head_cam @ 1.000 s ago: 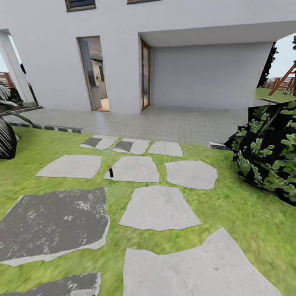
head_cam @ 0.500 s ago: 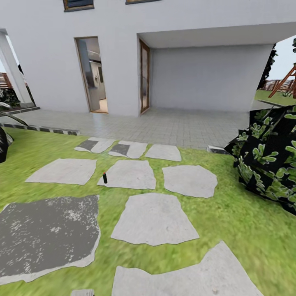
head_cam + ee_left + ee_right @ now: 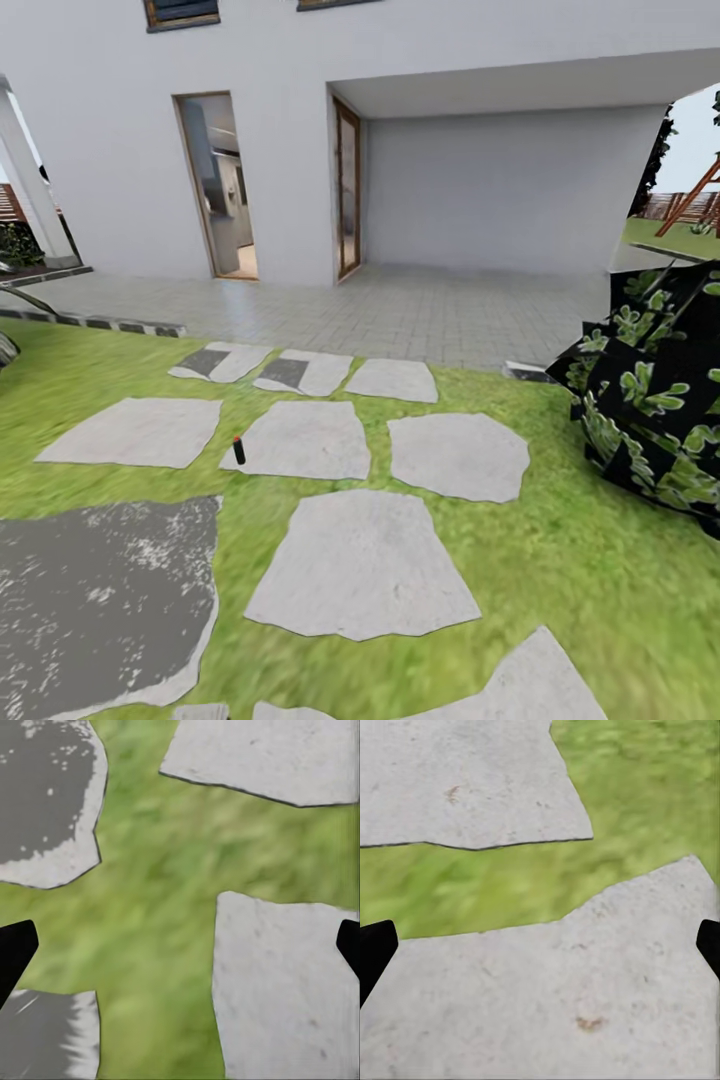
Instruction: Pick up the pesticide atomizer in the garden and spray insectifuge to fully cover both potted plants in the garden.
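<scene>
The garden lawn (image 3: pixel 560 560) with grey stepping stones (image 3: pixel 365 565) lies ahead in the head view. No spray bottle with a white nozzle and no low speckled rosettes are in sight. A tiny dark upright object with a red top (image 3: pixel 238 449) stands at the left edge of a stone; it is too small to identify. My left gripper (image 3: pixel 180 952) is open above grass and stones, its black fingertips (image 3: pixel 15 949) at the picture's edges. My right gripper (image 3: pixel 540 952) is open too, over a pale stone (image 3: pixel 555 997).
A big dark-leaved shrub (image 3: pixel 655 395) fills the right side. A paved terrace (image 3: pixel 400 310) and the white house with an open doorway (image 3: pixel 215 185) lie beyond the lawn. A dark weathered stone (image 3: pixel 95 590) is at the lower left.
The whole head view has shifted: stones and the small red-topped object slid down and left, so the camera has moved forward. Nothing in the scene itself moved.
</scene>
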Controlling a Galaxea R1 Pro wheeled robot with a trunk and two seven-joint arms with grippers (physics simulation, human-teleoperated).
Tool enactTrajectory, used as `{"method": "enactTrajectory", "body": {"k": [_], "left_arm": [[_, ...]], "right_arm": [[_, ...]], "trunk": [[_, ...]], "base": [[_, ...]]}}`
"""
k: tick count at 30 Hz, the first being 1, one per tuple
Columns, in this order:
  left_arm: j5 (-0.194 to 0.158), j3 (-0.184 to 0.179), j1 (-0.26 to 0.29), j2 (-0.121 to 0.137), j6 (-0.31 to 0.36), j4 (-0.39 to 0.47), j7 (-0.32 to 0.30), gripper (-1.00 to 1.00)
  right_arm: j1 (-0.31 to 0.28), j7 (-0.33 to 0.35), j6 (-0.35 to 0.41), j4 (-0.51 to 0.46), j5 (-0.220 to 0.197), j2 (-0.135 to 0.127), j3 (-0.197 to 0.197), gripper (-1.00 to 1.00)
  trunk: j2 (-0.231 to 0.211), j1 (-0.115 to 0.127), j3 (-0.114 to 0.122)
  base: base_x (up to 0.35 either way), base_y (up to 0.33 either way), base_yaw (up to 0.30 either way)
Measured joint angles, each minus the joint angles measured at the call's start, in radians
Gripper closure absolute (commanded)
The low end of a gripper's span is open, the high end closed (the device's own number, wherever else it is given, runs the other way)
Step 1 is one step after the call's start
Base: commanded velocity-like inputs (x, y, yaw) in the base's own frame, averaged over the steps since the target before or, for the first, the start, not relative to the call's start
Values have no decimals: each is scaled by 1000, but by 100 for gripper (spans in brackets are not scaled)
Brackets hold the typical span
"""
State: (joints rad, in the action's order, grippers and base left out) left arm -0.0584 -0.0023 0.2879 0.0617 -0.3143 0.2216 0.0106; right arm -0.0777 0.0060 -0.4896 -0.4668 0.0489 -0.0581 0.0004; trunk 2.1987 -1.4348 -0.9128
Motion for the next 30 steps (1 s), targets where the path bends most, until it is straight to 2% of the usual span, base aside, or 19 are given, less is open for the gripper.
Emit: {"method": "enactTrajectory", "body": {"k": [12, 21, 30], "left_arm": [[0, 0, 0, 0, 0, 0, 0, -100], [0, 0, 0, 0, 0, 0, 0, -100], [0, 0, 0, 0, 0, 0, 0, -100]], "right_arm": [[0, 0, 0, 0, 0, 0, 1, -100], [0, 1, 0, -1, 0, 0, 3, -100], [0, 1, 0, -2, 0, 5, 3, -100]], "trunk": [[0, 0, 0], [0, 0, 0], [0, 0, -1]], "base": [[303, -144, 6], [311, -135, 186], [312, -132, 21]]}}
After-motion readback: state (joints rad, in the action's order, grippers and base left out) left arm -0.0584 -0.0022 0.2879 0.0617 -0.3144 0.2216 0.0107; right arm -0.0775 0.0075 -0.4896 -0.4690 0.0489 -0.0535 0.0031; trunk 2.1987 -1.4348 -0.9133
